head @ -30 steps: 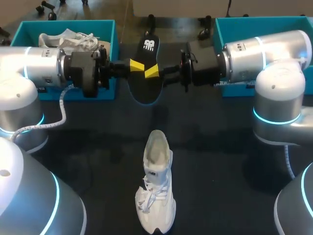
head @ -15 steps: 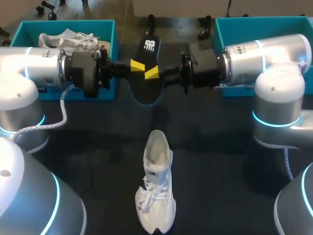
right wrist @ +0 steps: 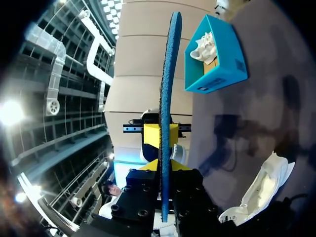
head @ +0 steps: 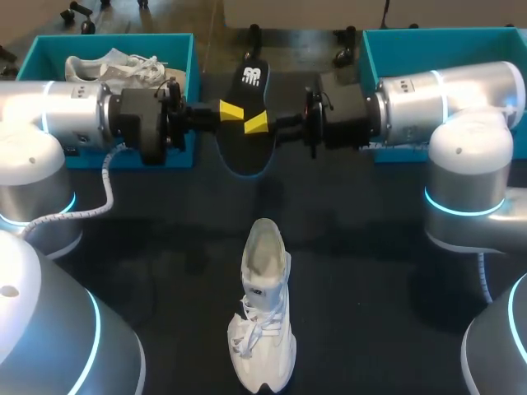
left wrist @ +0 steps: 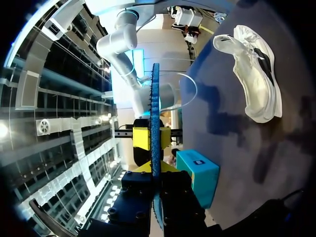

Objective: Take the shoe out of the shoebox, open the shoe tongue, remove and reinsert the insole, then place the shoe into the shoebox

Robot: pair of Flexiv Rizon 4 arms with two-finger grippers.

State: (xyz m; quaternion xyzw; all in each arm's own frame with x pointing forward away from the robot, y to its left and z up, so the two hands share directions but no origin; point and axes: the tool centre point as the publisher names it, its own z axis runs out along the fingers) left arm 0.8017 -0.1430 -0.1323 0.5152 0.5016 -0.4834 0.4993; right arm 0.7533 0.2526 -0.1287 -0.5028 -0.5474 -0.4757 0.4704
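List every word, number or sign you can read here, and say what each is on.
No text here is legible.
Insole: white logo near its far end, the print under it too small to read.
Shoe: dark tag on the tongue, blurred.
Left shoebox: small side label, too small to read.
Right shoebox: small white label, too small to read.

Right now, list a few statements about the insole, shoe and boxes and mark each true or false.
1. The left gripper and right gripper are both shut on the insole. True.
2. The white shoe lies on its side. False: it stands upright on its sole on the table.
3. The left shoebox holds a second shoe. True.
4. The insole sits inside the white shoe. False: it is held in the air, apart from the shoe.
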